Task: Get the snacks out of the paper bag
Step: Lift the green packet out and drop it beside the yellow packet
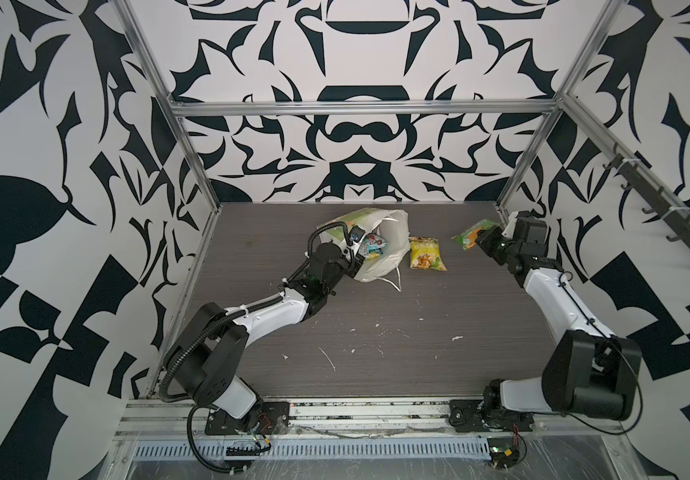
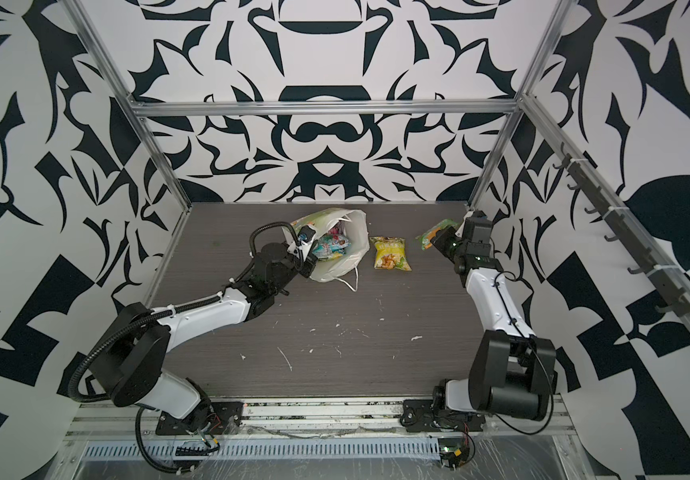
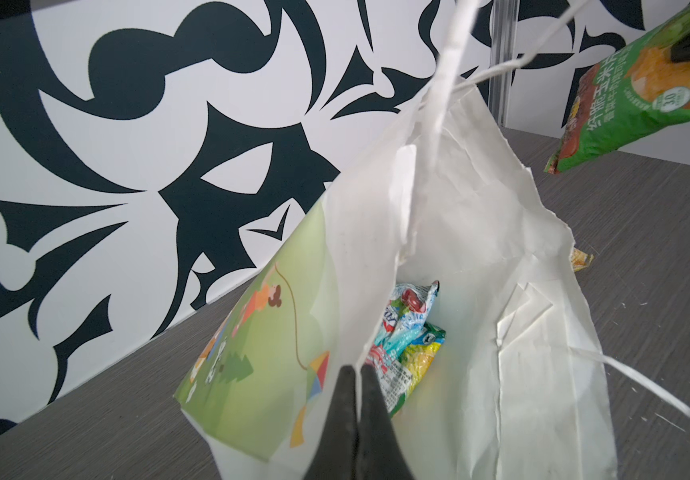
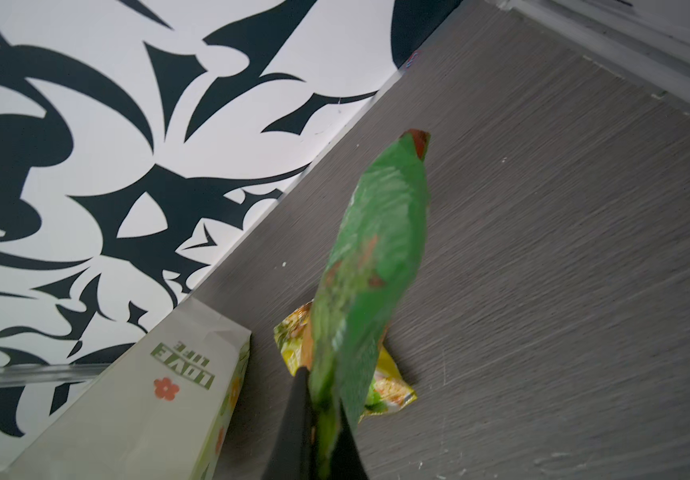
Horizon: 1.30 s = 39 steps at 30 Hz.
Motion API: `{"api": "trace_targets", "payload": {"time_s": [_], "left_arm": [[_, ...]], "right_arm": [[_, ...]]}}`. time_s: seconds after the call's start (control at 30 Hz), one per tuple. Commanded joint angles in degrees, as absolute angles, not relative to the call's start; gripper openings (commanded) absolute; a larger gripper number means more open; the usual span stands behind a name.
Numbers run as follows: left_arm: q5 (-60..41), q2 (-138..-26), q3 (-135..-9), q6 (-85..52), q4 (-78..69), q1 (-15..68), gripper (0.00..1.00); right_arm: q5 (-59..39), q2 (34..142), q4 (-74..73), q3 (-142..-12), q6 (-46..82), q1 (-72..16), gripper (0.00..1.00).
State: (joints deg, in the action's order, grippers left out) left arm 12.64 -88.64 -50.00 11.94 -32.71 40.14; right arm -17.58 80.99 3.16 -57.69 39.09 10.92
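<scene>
The left hand [image 3: 358,370] is pinched tight on the thin top rim of the white paper carrier bag [image 1: 393,232] with light-green printed faces, holding its mouth open. The right hand [image 4: 321,395] is clamped on 1 edge of a green glossy packet [image 4: 380,232], which hangs clear above the grey wood-grain bench [image 1: 376,324]. A yellow glossy packet [image 1: 426,258] lies flat between the 2 hands, just beside the bag. Teal and yellow-green packets [image 3: 410,328] sit deep inside the bag, below the left hand, so the task looks partly done.

The rim near the left hand is creased and ragged. A pull could tear it or slide it out of the pinch, and the bag would slump shut over the remaining packets. The green packet is slick and held only by its edge, so it could slip, or drop onto the yellow one if released there. The white cord handles [image 3: 667,399] trail loose across the mouth and could snag the right hand on its next reach in.

Room is tight beyond the right hand: the aluminium corner post [image 1: 514,183] and the patterned back wall [image 1: 356,166] stand near. On the near side of both hands the bench lies wide and bare, the likelier place to set packets down.
</scene>
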Motion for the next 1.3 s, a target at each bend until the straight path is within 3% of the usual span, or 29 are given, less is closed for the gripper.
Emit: {"api": "trace_targets", "payload": {"time_s": [0.0,0.27,0.73,0.9,1.07,1.27], "left_arm": [[13.18,-87.13,-51.50,11.51,-31.62,40.08,0.00],[12.52,-87.32,-51.98,11.10,-30.95,40.08,0.00],[11.76,-87.89,-52.66,10.46,-30.81,40.08,0.00],[11.77,-88.09,-53.26,10.64,-30.01,40.08,0.00],[11.59,-87.91,-53.32,10.27,-30.08,40.03,0.00],[11.35,-87.94,-53.44,9.85,-30.06,40.08,0.00]], "right_arm": [[-18.72,83.88,-3.76,-59.66,39.85,11.07,0.00],[-22.09,94.49,-10.20,-60.69,44.13,11.11,0.00],[-20.69,100.42,-14.81,-56.63,49.84,11.07,0.00],[-20.64,99.21,-13.56,-54.63,50.01,11.05,0.15],[-20.66,97.07,-9.80,-53.73,49.24,11.07,0.24],[-19.23,95.19,-7.17,-52.74,49.48,11.07,0.25]]}}
